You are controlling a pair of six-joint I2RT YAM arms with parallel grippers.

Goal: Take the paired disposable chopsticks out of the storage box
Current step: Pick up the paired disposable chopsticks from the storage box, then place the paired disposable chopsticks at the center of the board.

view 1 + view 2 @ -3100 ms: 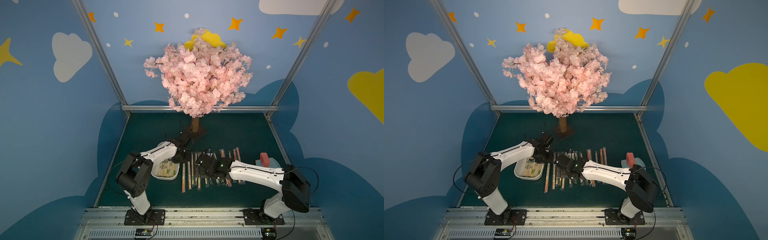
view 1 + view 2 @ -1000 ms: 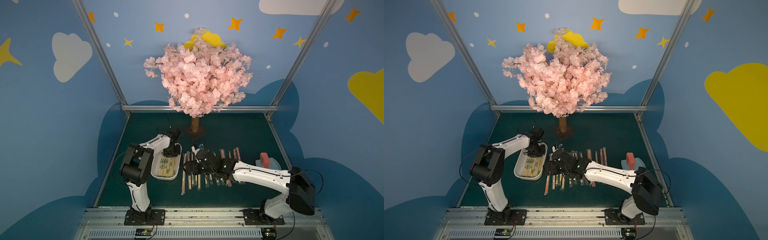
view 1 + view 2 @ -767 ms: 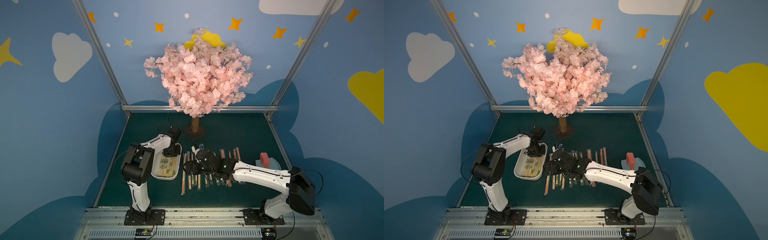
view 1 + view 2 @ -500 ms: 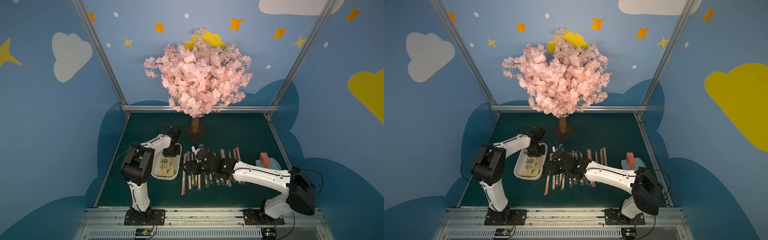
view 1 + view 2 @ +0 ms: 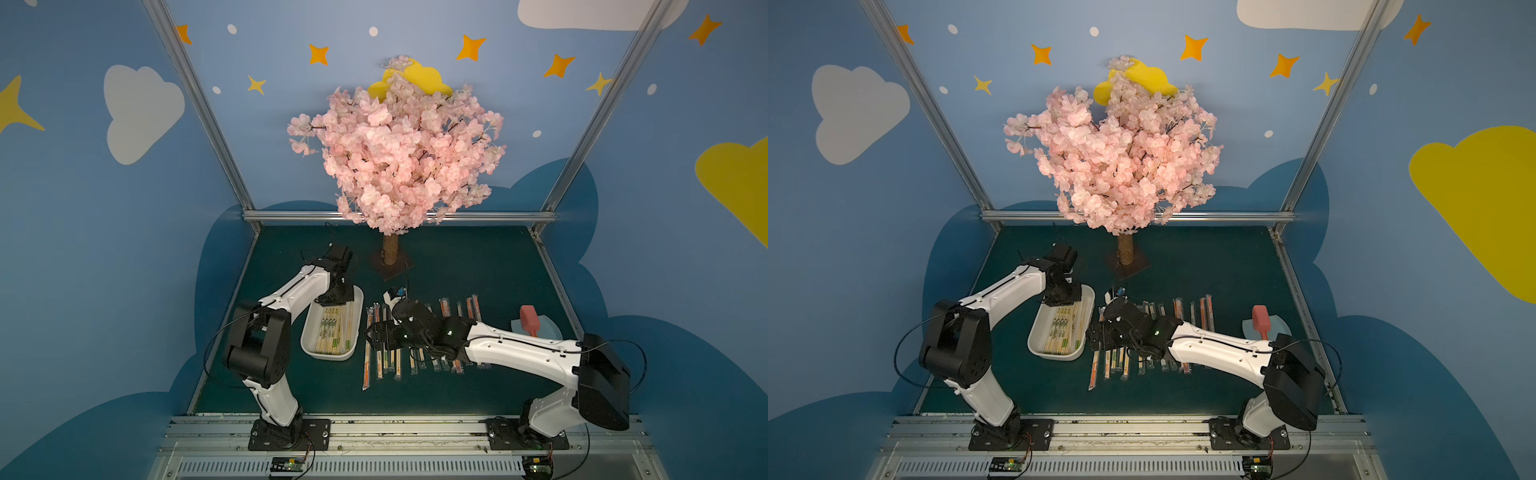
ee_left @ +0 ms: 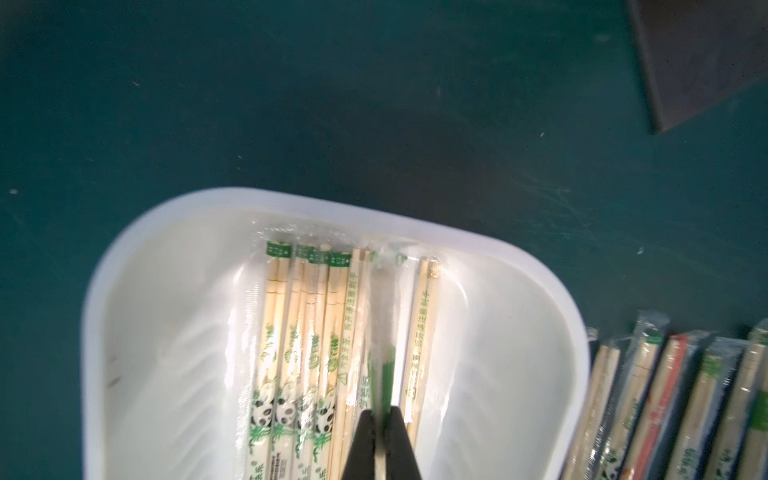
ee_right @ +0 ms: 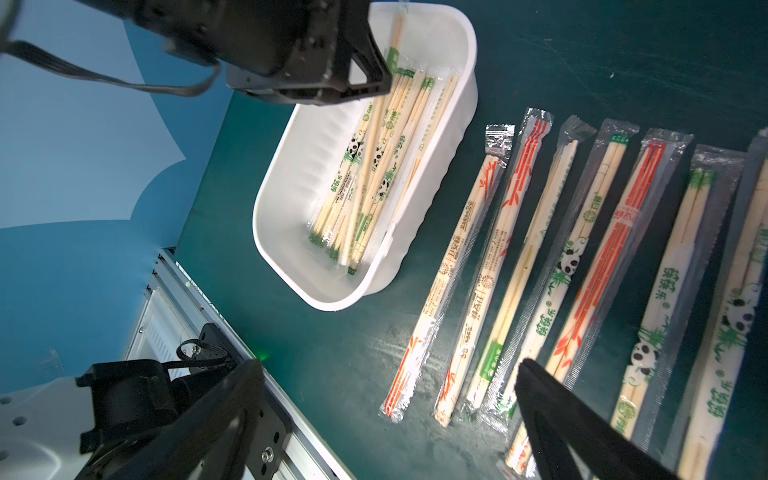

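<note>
Left wrist view gives you the left gripper (image 6: 381,415) with its jaws closed on a gripped pair (image 6: 382,374), a clear sleeve with a green mark running straight ahead from the tips. It is blurred, so you cannot tell whether it is lifted off the others. The remaining paired disposable chopsticks (image 6: 291,332) lie on both sides of those jaws inside the storage box (image 6: 316,199), whose near end is cut off by the frame. In both top views the wrist hides these fingertips. Right wrist view shows you the right gripper (image 7: 388,368) with jaws spread wide and gripping nothing. The near ends of a row of pairs (image 7: 511,249) on the green mat (image 7: 582,62) lie between and beyond those jaws. One finger covers a few ends, and the outermost pairs are cut off.
</note>
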